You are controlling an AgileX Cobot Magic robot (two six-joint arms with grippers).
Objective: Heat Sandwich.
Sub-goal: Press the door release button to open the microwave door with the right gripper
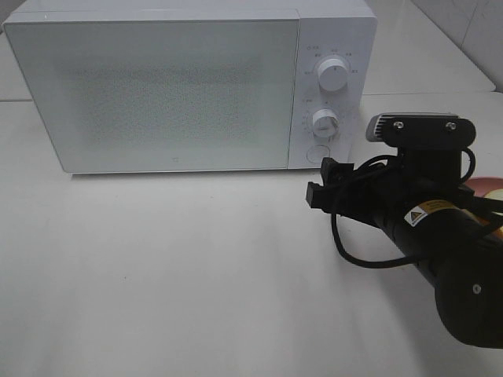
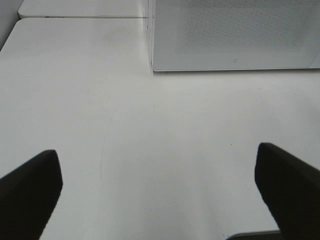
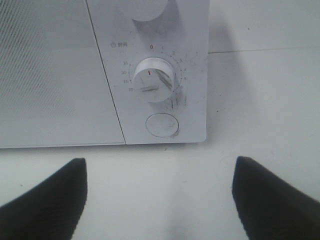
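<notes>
Nearest, at the right of the high view: the black right arm [image 1: 452,236], with a cable [image 1: 339,236] looped at its left side and a wrist camera [image 1: 422,127] on top at its far end. Reaches toward the control panel [image 1: 330,102] of the microwave [image 1: 181,86]. At its tip the right jaws: spread wide, gripping nothing, dark fingertips [image 3: 45,200] well apart over bare white bench [image 3: 160,200], just short of the microwave's front.

On the other arm the left jaws: spread wide too, holding nothing, fingertips [image 2: 30,195] above bare bench on the left, near of the microwave's left front corner.

Behind the right arm, at the right edge of the high view: a sliver of pink plate [image 1: 479,185] on the bench, and on it a small tan-yellow patch of the sandwich [image 1: 495,193]. Mostly hidden by the arm. Lies to the right of the microwave, outside it.

Farther back, from left to centre: the white microwave itself, standing on the bench, door [image 1: 157,94] closed, speckled pane. On the control panel at its right: upper knob [image 1: 333,75], lower knob [image 1: 324,122] with a red mark just under the printed 0, round button [image 1: 318,152] beneath. Grey smudges around the lower knob and button in the right wrist view.

Farthest: a seam [image 3: 260,49] across the bench top, to the right of the microwave.
</notes>
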